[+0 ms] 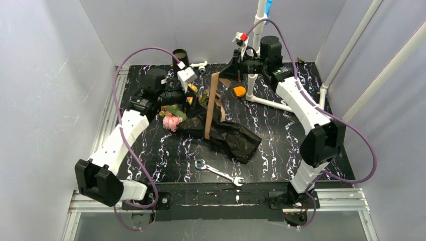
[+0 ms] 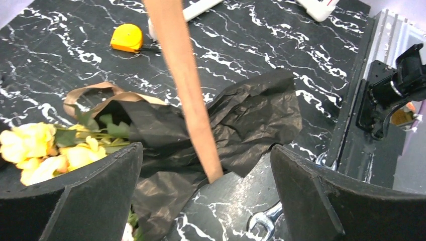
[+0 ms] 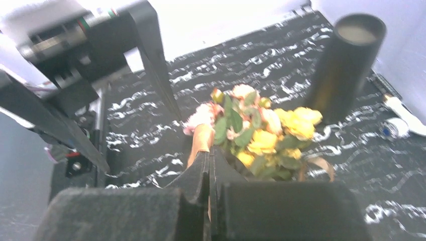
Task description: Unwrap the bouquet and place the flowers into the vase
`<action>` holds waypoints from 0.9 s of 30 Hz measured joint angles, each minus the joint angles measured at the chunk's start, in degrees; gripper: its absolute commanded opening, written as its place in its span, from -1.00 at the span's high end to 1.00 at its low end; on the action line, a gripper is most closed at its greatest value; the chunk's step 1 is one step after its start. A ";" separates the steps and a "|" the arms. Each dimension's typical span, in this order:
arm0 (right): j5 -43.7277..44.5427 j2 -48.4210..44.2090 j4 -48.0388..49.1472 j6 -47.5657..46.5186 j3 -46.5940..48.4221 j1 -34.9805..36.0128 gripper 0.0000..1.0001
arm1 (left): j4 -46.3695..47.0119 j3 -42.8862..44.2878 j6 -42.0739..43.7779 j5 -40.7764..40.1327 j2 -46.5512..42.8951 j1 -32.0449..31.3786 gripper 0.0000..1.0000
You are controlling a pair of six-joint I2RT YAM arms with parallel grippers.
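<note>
Right claw [image 3: 208,158] clamps ribbon [image 3: 201,138] | left claw [image 2: 205,153] wide, empty | vase [image 3: 346,65]: right-wrist view, not left

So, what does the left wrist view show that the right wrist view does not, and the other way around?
Only the left wrist view shows the yellow tape measure, the crinkled black wrapping paper lying on the table, the end of a wrench, and the left gripper open wide. Only the right wrist view shows the vase standing upright beyond the flowers, and the right gripper shut on the ribbon. Both views show the tan ribbon, the yellow flowers with green leaves, and the black marbled table.
</note>
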 measured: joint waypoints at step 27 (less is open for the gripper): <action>-1.18 -0.11 4.07 10.54 -0.17 3.76 -0.74 | 4.55 5.81 -13.88 -3.43 -0.28 0.94 1.00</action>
